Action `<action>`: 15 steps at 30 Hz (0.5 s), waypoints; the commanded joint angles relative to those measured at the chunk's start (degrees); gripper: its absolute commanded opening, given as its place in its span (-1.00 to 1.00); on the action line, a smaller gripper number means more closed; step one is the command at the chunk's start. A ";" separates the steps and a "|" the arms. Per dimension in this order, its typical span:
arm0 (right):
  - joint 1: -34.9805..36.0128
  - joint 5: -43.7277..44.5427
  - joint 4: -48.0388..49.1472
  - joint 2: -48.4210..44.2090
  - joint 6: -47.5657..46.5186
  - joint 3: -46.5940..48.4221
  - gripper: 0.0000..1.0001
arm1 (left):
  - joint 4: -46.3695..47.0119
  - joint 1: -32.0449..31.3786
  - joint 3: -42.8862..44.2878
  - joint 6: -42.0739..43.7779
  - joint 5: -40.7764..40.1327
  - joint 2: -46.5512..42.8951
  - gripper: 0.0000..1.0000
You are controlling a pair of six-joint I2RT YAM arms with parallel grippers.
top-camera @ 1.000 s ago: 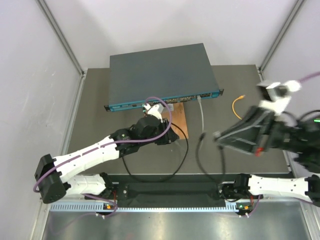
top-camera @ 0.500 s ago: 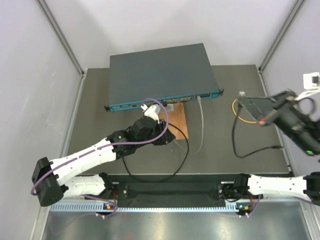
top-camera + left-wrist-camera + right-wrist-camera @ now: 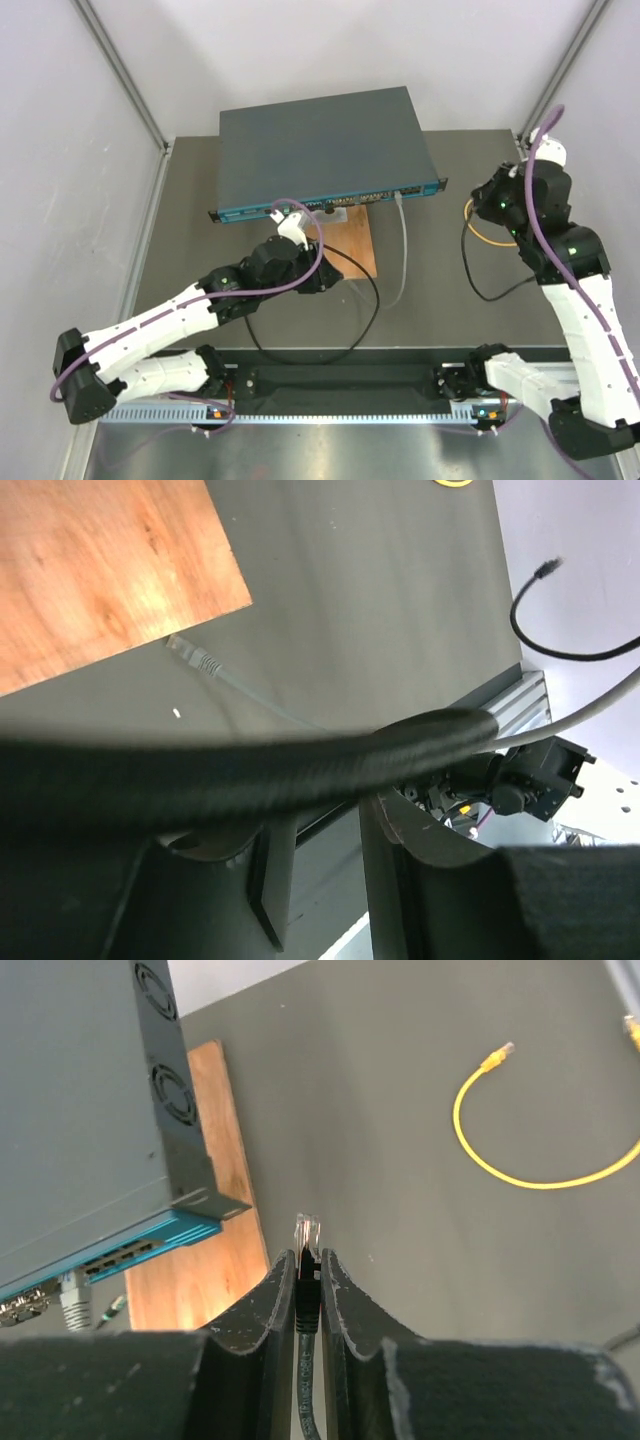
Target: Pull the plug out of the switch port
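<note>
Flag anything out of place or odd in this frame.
The right gripper pinches a black cable just behind its clear plug, away from the switch, while a grey cable is plugged into its front. The switch lies askew to the table edges.

Pale walls (image 3: 300, 40) enclose a dark grey table (image 3: 190, 255).

Black cable (image 3: 250, 770) blurred close up, switch (image 3: 70, 1110) cut by left edge
</note>
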 commanded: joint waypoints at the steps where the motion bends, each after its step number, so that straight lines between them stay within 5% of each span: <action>1: -7.12 -12.71 6.62 -2.88 -2.17 -3.01 -1.00 | -1.55 0.36 -0.57 0.87 -1.64 -2.29 -0.28; 5: -15.65 -16.94 11.71 -0.60 -3.58 -8.65 -1.00 | -1.91 0.36 -0.57 1.66 -0.94 -3.43 -0.22; 9: -24.52 -20.19 21.90 5.63 -4.28 -12.61 -1.00 | -0.86 0.36 -0.39 3.76 2.57 -3.52 0.12; 15: -28.24 -25.99 34.57 20.04 0.28 -7.89 -1.00 | 1.16 0.27 0.31 7.18 10.57 -3.96 0.17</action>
